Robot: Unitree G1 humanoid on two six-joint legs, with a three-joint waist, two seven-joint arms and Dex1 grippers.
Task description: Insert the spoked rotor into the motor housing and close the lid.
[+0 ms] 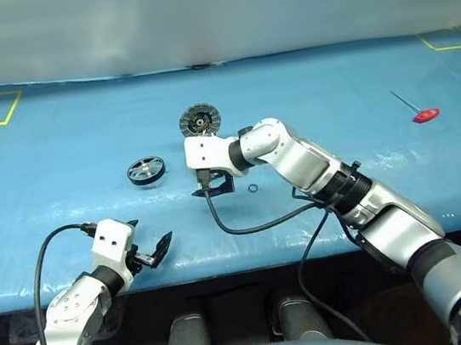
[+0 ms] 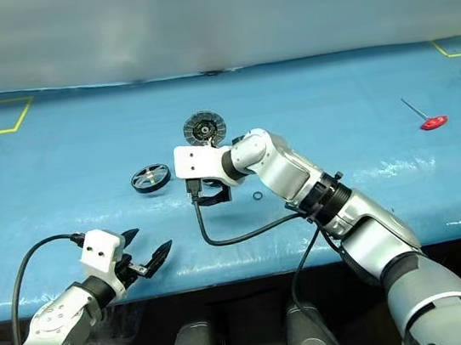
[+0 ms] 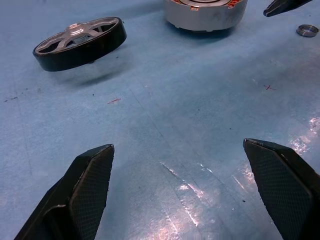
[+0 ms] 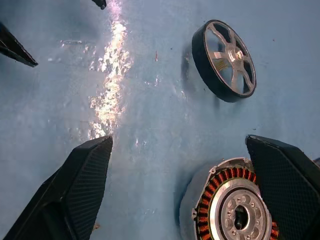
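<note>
here the round silver-grey motor housing with copper windings [image 4: 227, 205] sits on the blue table [image 1: 55, 146], the black-rimmed silver spoked rotor [image 1: 146, 170] nearby; right gripper [image 1: 213, 185] spread beside the housing, left gripper [image 1: 148, 243] spread, empty.

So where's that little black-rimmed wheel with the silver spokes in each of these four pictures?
Left eye view: the spoked rotor lies on the blue table, left of centre.
Right eye view: the same spot, left of the right gripper.
Left wrist view: upper left.
Right wrist view: upper right.
Shared landmark: the motor housing with copper windings, close beside it.
</note>
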